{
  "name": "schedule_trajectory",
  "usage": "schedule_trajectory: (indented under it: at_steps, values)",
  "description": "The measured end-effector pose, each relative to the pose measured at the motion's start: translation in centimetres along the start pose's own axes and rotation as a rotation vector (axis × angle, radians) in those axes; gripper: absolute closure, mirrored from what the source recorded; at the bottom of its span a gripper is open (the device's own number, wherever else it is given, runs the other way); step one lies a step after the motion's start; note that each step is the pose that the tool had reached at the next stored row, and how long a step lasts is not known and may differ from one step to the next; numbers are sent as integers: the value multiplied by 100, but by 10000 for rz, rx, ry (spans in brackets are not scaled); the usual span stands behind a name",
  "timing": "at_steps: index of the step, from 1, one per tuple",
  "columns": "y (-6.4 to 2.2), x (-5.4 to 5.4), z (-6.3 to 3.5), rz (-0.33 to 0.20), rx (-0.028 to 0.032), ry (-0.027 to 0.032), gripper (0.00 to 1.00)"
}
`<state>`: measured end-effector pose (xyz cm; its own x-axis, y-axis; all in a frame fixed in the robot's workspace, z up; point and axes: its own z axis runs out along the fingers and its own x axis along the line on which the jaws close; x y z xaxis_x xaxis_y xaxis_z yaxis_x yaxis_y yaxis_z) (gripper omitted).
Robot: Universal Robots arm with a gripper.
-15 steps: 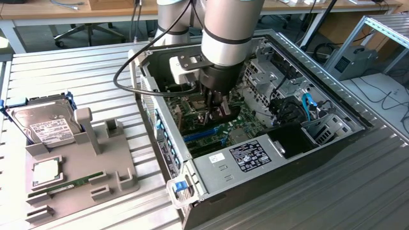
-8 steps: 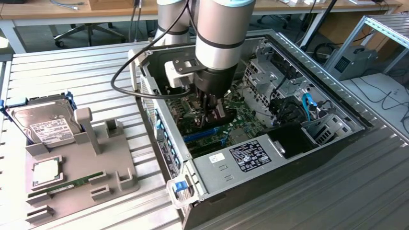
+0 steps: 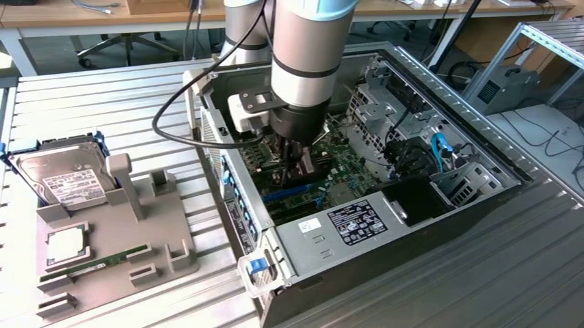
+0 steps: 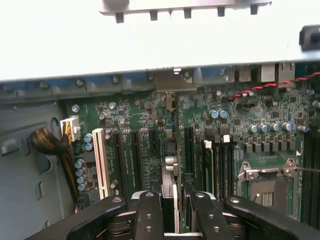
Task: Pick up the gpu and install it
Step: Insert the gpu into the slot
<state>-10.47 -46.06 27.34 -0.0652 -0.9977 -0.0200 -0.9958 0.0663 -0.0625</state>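
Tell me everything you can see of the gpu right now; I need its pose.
The gpu, a thin flat card seen edge-on in the wrist view, stands upright between the gripper's two black fingers, which close on its faces. Its narrow edge points over the green motherboard toward the grey rear wall of the open computer case. Whether it sits in a slot cannot be told.

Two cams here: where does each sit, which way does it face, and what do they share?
Exterior view: high off the arm, looking down at the open PC case and parts holder; the arm reaches in, gripper over the motherboard.
Wrist view: on the wrist, facing along the gripper at the motherboard, holding the gpu edge-on.
Shared: motherboard, gripper.
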Motion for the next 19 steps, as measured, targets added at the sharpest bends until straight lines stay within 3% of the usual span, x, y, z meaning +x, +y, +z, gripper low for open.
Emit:
schedule_trajectory:
  at_steps: [19]
  values:
    - [22,3,120,2,-2,-19,73]
